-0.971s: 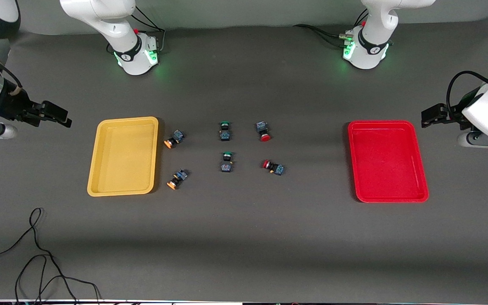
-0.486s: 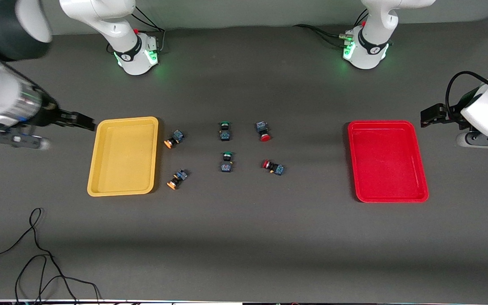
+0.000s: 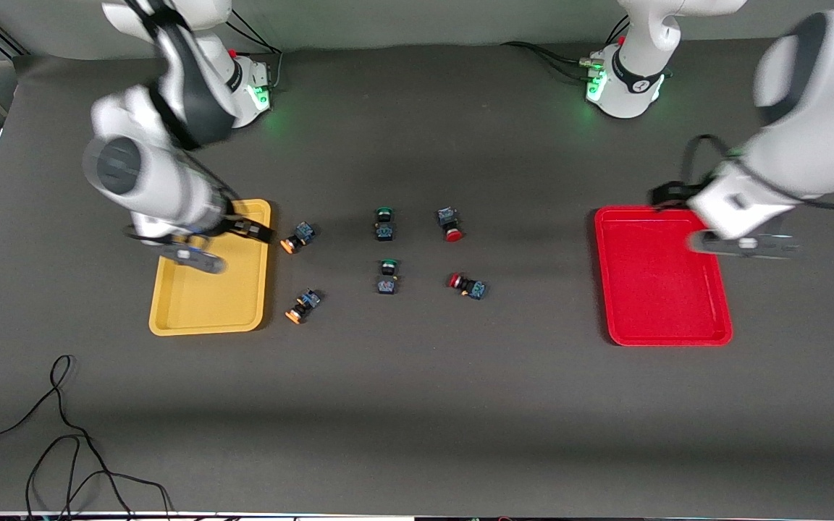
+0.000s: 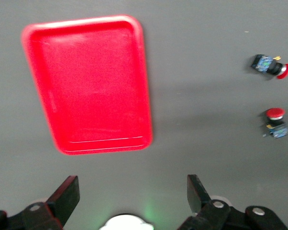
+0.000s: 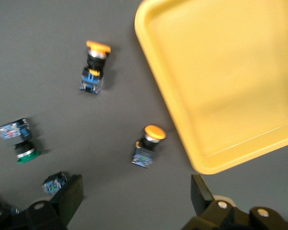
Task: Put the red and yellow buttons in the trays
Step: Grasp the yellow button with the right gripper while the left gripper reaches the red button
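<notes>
Two yellow-capped buttons [image 3: 297,237] [image 3: 302,305] lie beside the yellow tray [image 3: 207,307]. Two red-capped buttons [image 3: 450,224] [image 3: 466,285] lie mid-table. The red tray [image 3: 663,289] sits toward the left arm's end. My right gripper [image 3: 263,233] is open and empty over the yellow tray's rim, beside the yellow buttons. The right wrist view shows its open gripper [image 5: 134,196], both yellow buttons [image 5: 95,67] [image 5: 149,143] and the yellow tray [image 5: 225,72]. My left gripper [image 3: 662,194] is open over the red tray's corner. The left wrist view shows its open gripper [image 4: 130,196], the red tray [image 4: 91,86] and both red buttons [image 4: 272,67] [image 4: 275,123].
Two green-capped buttons [image 3: 384,223] [image 3: 387,276] lie between the yellow and red ones. Both green buttons show in the right wrist view. A black cable [image 3: 62,441] lies on the table near the front camera, at the right arm's end.
Both arms have swung in from the table's ends. The right gripper has come over the yellow tray toward the yellow buttons. The left gripper has moved over the red tray's corner.
</notes>
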Robot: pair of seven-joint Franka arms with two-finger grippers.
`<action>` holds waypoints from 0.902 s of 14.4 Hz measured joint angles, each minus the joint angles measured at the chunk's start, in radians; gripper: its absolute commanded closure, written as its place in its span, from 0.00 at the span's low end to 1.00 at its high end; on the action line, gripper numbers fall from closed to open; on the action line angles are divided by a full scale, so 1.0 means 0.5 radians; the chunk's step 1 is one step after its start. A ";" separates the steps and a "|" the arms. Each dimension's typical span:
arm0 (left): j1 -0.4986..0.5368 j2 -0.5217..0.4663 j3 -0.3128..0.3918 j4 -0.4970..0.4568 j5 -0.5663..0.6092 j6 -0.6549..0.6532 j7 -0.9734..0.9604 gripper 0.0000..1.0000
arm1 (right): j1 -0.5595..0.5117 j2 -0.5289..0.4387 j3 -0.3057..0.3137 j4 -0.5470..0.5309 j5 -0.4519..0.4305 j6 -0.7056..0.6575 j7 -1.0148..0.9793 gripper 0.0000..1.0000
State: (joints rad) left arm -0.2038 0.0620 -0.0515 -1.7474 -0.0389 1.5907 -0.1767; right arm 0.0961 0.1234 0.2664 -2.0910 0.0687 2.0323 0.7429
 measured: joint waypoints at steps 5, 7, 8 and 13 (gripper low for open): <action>-0.514 0.033 -0.080 -0.100 -0.099 0.358 -0.807 0.00 | -0.025 0.265 0.015 -0.177 0.000 0.400 0.170 0.00; -0.749 0.092 -0.085 -0.104 -0.099 0.510 -1.093 0.00 | -0.025 0.305 0.014 -0.247 0.000 0.510 0.247 0.00; -0.849 0.126 -0.086 -0.104 -0.099 0.573 -1.200 0.00 | -0.021 0.329 0.015 -0.264 0.000 0.542 0.295 0.00; -1.117 0.361 -0.084 -0.123 -0.030 0.826 -1.519 0.00 | 0.004 0.432 0.023 -0.347 0.000 0.707 0.516 0.00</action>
State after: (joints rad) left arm -0.7624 0.2425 -0.0932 -1.8089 -0.0541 2.0039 -0.9360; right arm 0.0979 0.3395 0.2778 -2.2647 0.0687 2.3858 1.0009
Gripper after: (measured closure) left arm 0.000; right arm 0.000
